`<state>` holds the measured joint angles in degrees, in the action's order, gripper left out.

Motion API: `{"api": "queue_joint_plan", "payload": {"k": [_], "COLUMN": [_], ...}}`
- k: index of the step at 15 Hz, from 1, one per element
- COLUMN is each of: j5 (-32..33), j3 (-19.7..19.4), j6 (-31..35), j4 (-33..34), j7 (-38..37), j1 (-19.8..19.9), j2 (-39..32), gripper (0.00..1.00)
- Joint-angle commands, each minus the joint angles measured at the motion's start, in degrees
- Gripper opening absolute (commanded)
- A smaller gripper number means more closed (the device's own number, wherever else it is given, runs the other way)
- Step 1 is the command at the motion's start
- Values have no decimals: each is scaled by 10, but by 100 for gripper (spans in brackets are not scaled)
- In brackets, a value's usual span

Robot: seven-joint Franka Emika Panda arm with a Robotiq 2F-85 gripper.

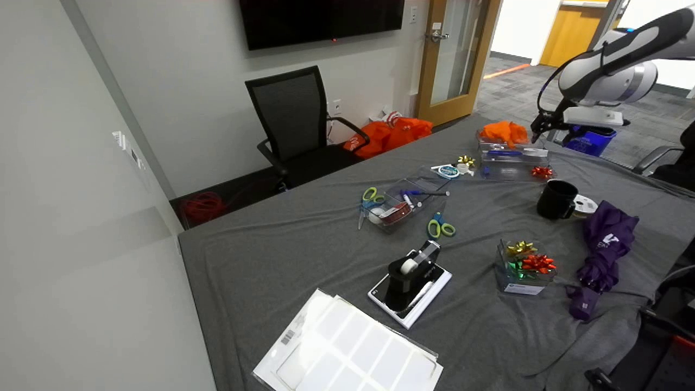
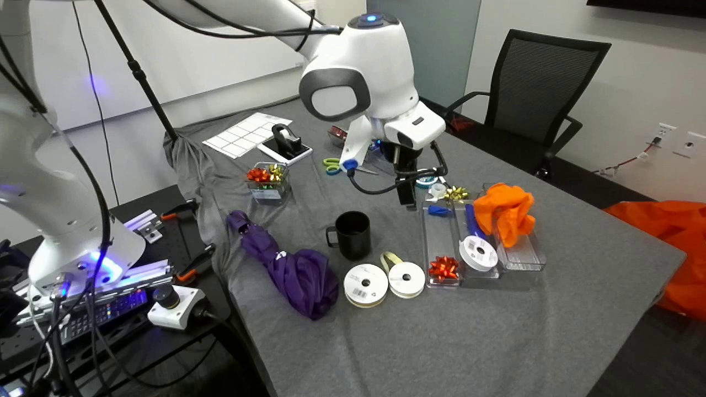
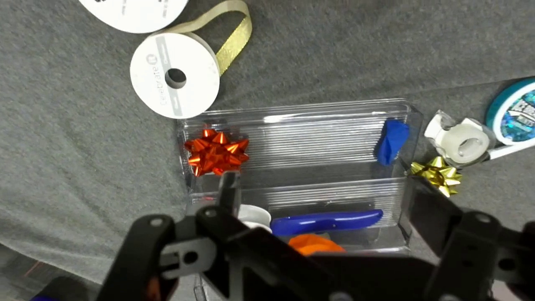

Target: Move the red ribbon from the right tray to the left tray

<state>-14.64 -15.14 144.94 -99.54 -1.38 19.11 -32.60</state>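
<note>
Likely pre-pick, can't confirm: L vs R tray ambiguous. Shiny red ribbon bow [image 3: 216,152] sits in clear ribbed plastic tray [image 3: 309,142], opp. end from small blue piece [image 3: 392,142]; 2nd red bow [image 1: 538,263] in small clear plastic box [image 1: 513,279]. If tray = src, grasp, carry + release all left. End effector [image 3: 324,182]: jaws wide apart, nothing held, approx. over tray, no contact visible.

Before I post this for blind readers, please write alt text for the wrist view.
A red gift bow lies at the left end of a clear tray, a small blue object at its right end. The open gripper shows at the bottom; a gold ribbon spool sits upper left, a gold gift bow right.
</note>
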Motion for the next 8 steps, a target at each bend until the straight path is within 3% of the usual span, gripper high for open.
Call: {"api": "queue_joint_plan", "payload": {"k": [1,8], "j5": [-5,12], "j3": [25,15], "j6": [20,18], "j4": [51,142], "j7": [-11,-57], "j1": [28,38], "j2": [-66,-158], "gripper": [100,100]}}
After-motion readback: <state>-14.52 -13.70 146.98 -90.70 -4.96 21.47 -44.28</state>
